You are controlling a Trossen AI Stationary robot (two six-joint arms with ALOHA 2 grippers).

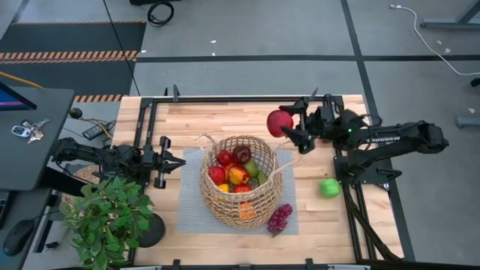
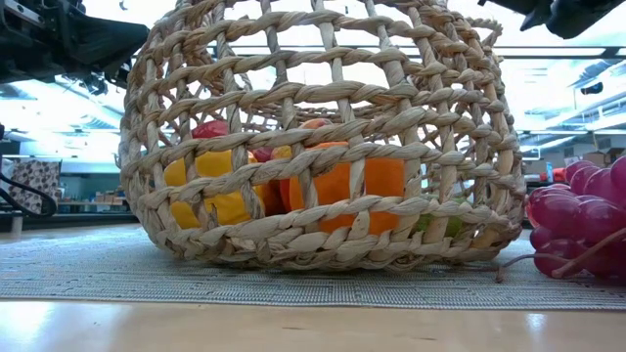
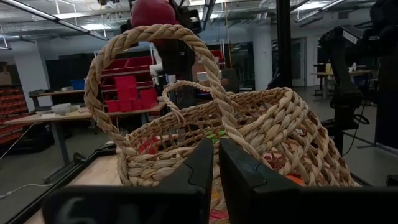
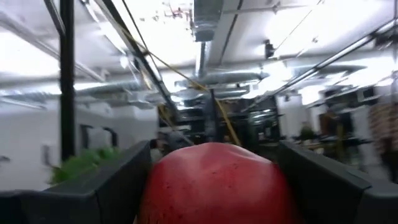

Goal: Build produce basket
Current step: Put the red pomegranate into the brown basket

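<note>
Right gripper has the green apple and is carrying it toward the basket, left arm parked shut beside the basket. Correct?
Not quite: the right gripper holds a red apple, as the high and right wrist views show. The green apple lies on the table. The left gripper is shut beside the basket.

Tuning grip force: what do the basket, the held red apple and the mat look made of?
Basket: woven tan wicker or twisted fibre, matte, open weave visible.
Red apple in the right gripper: probably plastic or foam, smooth with slight sheen.
Mat: grey woven fabric, fine ribbed texture.
</note>
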